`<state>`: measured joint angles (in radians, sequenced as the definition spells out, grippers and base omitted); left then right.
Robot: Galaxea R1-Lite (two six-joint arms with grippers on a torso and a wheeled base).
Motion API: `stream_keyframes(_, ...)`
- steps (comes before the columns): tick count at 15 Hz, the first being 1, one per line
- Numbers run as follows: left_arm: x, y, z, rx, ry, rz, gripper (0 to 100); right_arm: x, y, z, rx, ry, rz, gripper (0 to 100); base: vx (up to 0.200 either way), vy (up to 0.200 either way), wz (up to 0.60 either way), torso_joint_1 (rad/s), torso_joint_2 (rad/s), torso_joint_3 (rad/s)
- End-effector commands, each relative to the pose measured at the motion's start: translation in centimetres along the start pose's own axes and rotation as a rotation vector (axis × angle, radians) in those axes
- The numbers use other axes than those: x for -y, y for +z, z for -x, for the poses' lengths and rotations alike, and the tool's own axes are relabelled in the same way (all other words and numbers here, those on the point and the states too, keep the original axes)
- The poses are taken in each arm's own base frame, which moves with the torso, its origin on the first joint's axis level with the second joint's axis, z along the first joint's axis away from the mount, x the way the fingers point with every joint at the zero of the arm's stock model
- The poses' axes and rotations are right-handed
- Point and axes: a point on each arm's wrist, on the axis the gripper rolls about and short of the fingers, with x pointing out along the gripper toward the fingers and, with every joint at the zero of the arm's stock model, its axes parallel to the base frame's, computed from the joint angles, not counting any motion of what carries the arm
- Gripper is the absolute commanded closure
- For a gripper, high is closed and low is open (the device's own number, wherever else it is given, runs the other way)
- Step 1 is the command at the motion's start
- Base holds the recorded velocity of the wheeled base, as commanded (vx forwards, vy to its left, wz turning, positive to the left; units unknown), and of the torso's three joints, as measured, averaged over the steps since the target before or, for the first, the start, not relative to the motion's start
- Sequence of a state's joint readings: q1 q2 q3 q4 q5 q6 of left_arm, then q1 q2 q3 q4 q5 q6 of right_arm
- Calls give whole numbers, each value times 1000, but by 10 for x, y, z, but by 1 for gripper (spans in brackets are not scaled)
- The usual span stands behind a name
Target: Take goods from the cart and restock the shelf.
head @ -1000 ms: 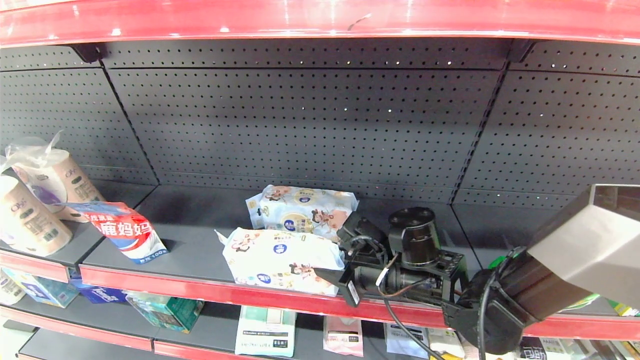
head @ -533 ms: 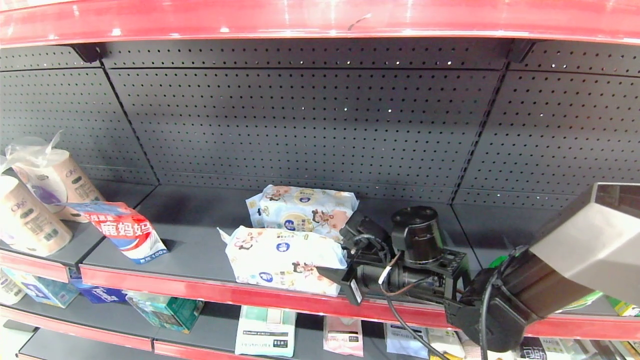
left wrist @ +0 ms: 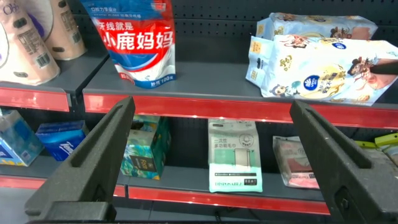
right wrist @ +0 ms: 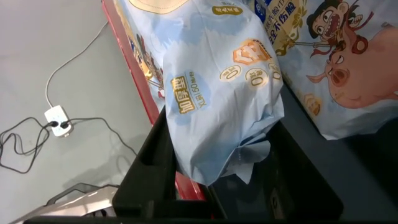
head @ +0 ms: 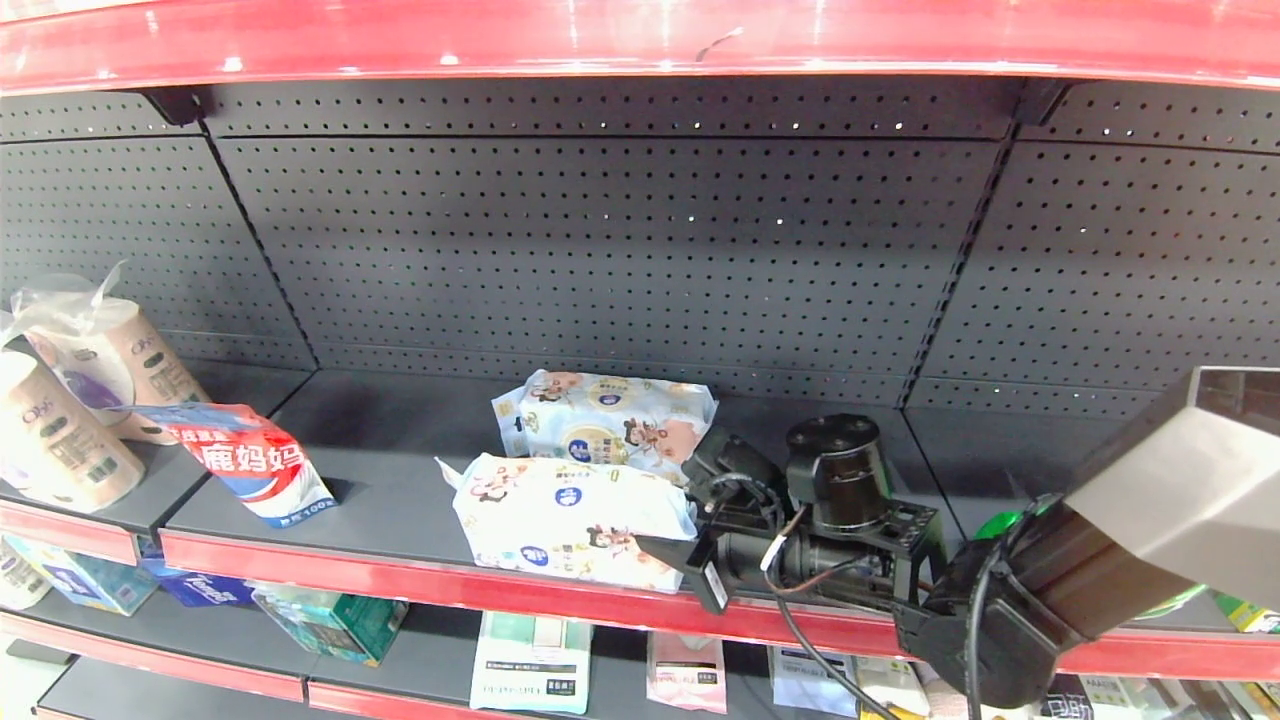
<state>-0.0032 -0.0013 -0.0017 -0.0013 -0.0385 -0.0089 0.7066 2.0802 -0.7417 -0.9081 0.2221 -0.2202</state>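
Note:
Two pale blue cartoon-printed wipes packs lie on the dark shelf (head: 400,440). The front pack (head: 565,520) rests near the red lip, and the back pack (head: 600,420) lies just behind it. My right gripper (head: 690,535) is at the front pack's right end, shut on it. The right wrist view shows that pack (right wrist: 217,93) squeezed between the right gripper's (right wrist: 224,155) black fingers, with the back pack (right wrist: 336,68) beside it. My left gripper (left wrist: 211,155) stands open and holds nothing, lower down in front of the shelves, facing the lower shelf's packets.
A blue and red pouch (head: 250,460) stands at the shelf's left. Wrapped paper rolls (head: 70,400) sit further left. Boxes and packets (head: 530,660) fill the lower shelf. The shelf's right half holds green and yellow packages, partly behind my arm. A power strip and cable (right wrist: 59,118) lie on the floor.
My right gripper has shifted slightly to the right, and the front pack has moved with it. The other goods have stayed put.

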Motion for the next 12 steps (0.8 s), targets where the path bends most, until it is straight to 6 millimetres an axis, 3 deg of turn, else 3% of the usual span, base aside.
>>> stream_keyframes(1, 0, 0, 0, -1, 0, 0, 0, 0, 1, 0, 1, 1, 0, 100, 0, 0, 0, 0, 0, 0)
stream_keyframes(6, 0, 0, 0, -1, 0, 0, 0, 0, 0, -1, 0, 2, 1, 100, 0, 0, 0, 0, 0, 0)
stream_keyframes(7, 0, 0, 0, -1, 0, 0, 0, -1, 0, -1, 1, 8, 4, 0, 0, 0, 0, 0, 0, 0)
stream_keyframes(12, 0, 0, 0, -1, 0, 0, 0, 0, 7, 4, 24, 6, 8, 0, 0, 0, 0, 0, 0, 0)
